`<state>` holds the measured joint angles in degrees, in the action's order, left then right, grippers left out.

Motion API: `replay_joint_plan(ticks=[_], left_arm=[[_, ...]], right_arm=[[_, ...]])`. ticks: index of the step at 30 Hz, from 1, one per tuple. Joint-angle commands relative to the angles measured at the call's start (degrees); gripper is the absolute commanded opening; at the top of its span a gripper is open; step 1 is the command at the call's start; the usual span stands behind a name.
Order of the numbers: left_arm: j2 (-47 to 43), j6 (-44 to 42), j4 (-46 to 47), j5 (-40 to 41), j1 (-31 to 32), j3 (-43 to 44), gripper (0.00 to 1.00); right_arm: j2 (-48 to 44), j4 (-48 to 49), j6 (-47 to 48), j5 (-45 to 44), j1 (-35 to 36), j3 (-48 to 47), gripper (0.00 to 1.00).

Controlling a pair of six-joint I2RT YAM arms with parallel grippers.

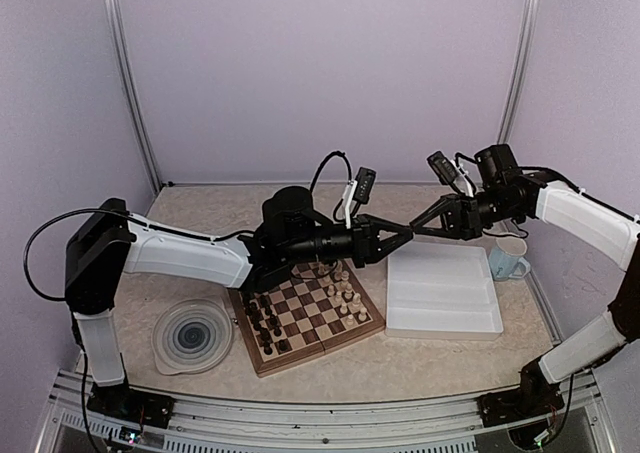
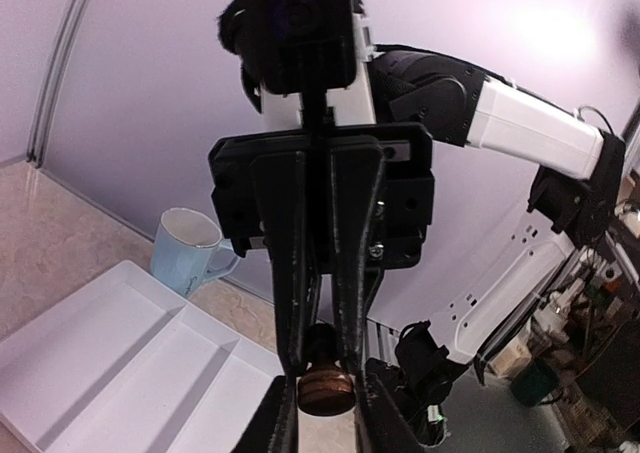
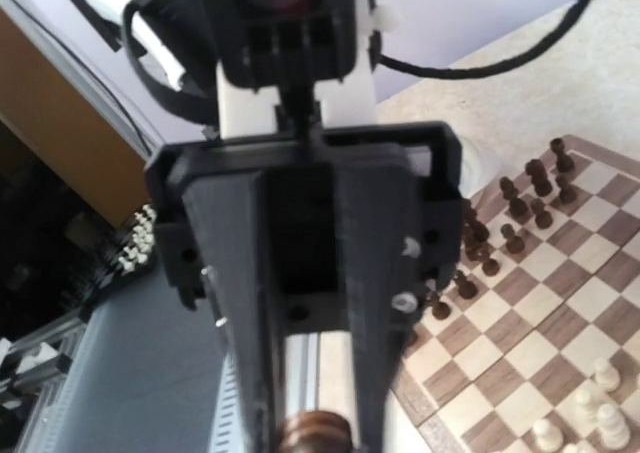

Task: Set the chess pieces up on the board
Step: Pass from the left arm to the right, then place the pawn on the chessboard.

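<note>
- Top view: the left gripper [image 1: 385,241] and the right gripper [image 1: 408,236] meet tip to tip in the air, over the gap between the board [image 1: 262,358] and a white three-compartment tray [image 1: 440,325]. Whatever sits between the tips is too small to tell here.
- Same view: the board lies at a slant on the surface, with dark pieces [image 1: 266,318] along its left side and pale pieces [image 1: 346,293] along its right. The left arm crosses above its far edge and hides part of it. A round blue-swirl plate [image 1: 192,335] sits just beside the board's left edge, and a pale mug [image 1: 508,258] stands by the tray's far right corner.
- Left wrist view: the right gripper faces the camera and fills the middle, its jaws closed onto the narrow upper part of one dark piece [image 2: 324,388]. The left gripper's own fingers [image 2: 278,425] are opening on both sides of that piece's round base, so only the right gripper has hold of it. Tray and mug lie at lower left.
- Right wrist view: the left gripper blocks most of the frame, and the dark piece shows at the bottom edge between its fingers. The board shows at the right.
</note>
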<state>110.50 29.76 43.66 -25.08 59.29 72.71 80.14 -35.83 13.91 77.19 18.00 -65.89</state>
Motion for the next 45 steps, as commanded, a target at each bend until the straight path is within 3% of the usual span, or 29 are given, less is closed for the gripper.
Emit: replay_joint_plan(ticks=[1,6,13,22,28,33,44,45], left_arm=[[1.27,-0.57,-5.34,4.28,0.17,2.53,0.30],[-5.00,-6.52,-11.60,13.25,-0.01,-2.42,0.44],[-22.56,-14.94,-20.50,25.62,-0.38,-16.80,0.51],[-47.26,-12.74,-34.00,51.91,-5.78,-30.56,0.57],[-60.86,-8.56,-38.55,52.77,-12.65,-36.49,0.60],[-68.18,-7.33,-39.29,53.56,-14.74,-40.02,0.63],[-68.41,-6.80,-40.76,52.34,-15.17,-40.11,0.63],[-68.40,-6.80,-40.74,52.25,-15.17,-40.10,0.63]], right_arm=[[0.90,-2.44,2.99,-4.23,1.14,-4.53,0.00],[3.10,-6.80,8.19,-15.48,3.26,-10.88,0.00],[8.86,-10.47,13.35,-33.57,12.94,-17.61,0.00],[22.47,-14.12,18.23,-55.56,28.18,-27.69,0.00],[34.60,-17.06,19.54,-64.13,35.96,-35.40,0.00],[44.52,-21.66,19.45,-69.73,40.26,-45.81,0.00],[51.62,-21.29,20.24,-76.29,45.16,-48.55,0.00],[51.75,-21.21,20.13,-76.45,45.19,-48.48,0.04]])
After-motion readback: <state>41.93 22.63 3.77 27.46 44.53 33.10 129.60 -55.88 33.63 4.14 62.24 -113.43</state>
